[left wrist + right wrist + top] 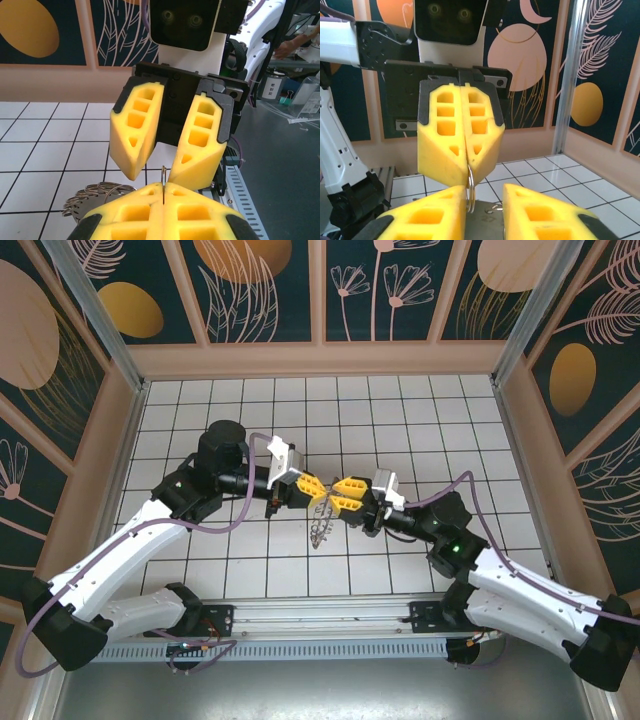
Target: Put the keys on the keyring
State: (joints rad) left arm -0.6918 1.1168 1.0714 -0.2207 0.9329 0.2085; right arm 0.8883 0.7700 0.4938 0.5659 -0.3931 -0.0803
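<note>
Left gripper (163, 194): jaws pressed together, pinching a thin wire loop of the keyring (320, 526). In the top view the ring hangs just below the meeting grippers at frame centre, over the tiled desk (250, 410); cannot tell if it touches. Right gripper (152, 174): jaws spread, facing the left, with the loop between them.

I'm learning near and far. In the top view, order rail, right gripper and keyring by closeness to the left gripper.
1. keyring, pinched in the left gripper
2. right gripper, just right of it
3. rail, near edge
</note>
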